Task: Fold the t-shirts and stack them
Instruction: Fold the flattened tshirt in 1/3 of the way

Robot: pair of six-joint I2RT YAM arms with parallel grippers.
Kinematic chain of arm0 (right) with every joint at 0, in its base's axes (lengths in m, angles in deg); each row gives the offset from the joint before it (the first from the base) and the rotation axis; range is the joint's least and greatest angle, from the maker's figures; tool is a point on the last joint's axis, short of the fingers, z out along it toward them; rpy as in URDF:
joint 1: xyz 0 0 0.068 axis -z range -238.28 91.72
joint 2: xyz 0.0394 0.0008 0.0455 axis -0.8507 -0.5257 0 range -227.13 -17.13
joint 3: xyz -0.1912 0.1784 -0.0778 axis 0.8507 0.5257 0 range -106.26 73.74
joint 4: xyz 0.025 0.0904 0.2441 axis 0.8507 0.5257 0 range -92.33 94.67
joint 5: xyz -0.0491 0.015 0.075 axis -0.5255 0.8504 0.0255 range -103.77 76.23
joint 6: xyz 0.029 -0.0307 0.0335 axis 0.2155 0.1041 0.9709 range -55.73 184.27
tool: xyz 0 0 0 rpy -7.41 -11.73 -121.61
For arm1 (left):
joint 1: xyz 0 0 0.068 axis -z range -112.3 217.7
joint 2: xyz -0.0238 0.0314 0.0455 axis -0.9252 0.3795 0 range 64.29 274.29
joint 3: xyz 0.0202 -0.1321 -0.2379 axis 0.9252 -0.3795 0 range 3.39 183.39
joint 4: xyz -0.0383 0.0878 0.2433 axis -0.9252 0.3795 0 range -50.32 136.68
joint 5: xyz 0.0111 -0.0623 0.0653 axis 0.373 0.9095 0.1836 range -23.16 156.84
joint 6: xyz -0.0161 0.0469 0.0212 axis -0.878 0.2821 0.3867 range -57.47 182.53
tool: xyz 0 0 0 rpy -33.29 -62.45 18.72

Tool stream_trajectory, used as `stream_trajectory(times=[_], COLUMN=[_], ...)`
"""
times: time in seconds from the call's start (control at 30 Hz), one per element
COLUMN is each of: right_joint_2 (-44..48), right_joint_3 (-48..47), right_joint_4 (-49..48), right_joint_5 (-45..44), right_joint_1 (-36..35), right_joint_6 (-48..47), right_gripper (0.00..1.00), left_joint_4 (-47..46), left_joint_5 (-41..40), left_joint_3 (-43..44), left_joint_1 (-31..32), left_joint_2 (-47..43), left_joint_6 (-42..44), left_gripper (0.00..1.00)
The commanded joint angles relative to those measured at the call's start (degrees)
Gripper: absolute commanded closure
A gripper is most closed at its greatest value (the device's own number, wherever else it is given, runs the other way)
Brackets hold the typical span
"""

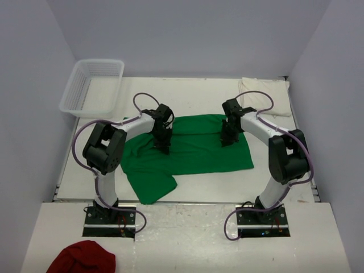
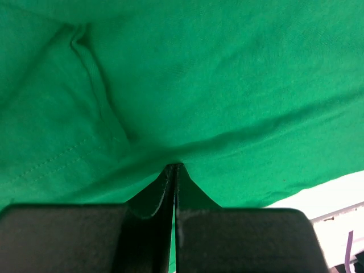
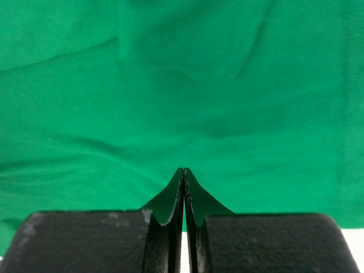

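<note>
**Operator:** Describe the enclosure and the work surface.

**Inspector:** Plain pale walls [image 1: 187, 34] close the cell on the left, far and right sides. A white table [image 1: 199, 94] fills the floor of the cell. A lower white platform [image 1: 187, 239] at the near side carries both arm bases.

**Operator:** Locate the task items.

**Inspector:** The green t-shirt [image 1: 199, 148] lies spread across the middle of the table, between the two arms. One flat portion at its near left reaches almost to the near table edge. The cream-white t-shirt [image 1: 267, 91] lies folded at the far right corner, well apart from the green one.

**Operator:** Other objects?

**Inspector:** A clear mesh basket [image 1: 73, 85] sits at the far left corner. A dark red cloth [image 1: 82, 259] lies on the platform at the near left, partly cut off by the frame.

**Operator:** Where is the table bare?

**Inspector:** Along the far side between basket and cream-white t-shirt, and along the near edge to the right of the flat portion.

**Operator:** Pincer status.

**Inspector:** The left pincer [image 1: 163, 145] has its fingers together on the green t-shirt's left part, and creases run to its tips [image 2: 173, 168]. The right pincer [image 1: 227, 136] has its fingers together at the shirt's far right part [image 3: 183, 170]. Whether it has caught cloth cannot be told.
</note>
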Motion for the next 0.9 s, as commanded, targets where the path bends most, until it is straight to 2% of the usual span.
stream_trajectory(times=[0.0, 0.27, 0.57, 0.87], right_joint_2=[-0.86, -4.56, -6.14, -2.98], right_joint_3=[0.85, 2.79, 6.39, 12.45], right_joint_4=[-4.81, -6.66, -8.42, -8.51], right_joint_5=[2.6, 4.36, 6.03, 4.98], right_joint_1=[-0.24, -1.12, -2.88, -5.25], right_joint_6=[0.13, 1.45, 3.12, 6.28], right_gripper=[1.0, 1.0, 1.0, 1.0], left_joint_4=[-1.84, -0.7, 1.5, 3.26], left_joint_5=[-1.29, -2.52, -4.36, -6.21], left_joint_3=[1.57, -1.33, -9.41, -17.85], left_joint_1=[0.15, 0.15, 0.15, 0.15], left_joint_2=[2.31, 2.84, -2.96, -9.02], left_joint_6=[0.99, 0.2, -2.96, -6.12], left_gripper=[1.0, 1.0, 1.0, 1.0])
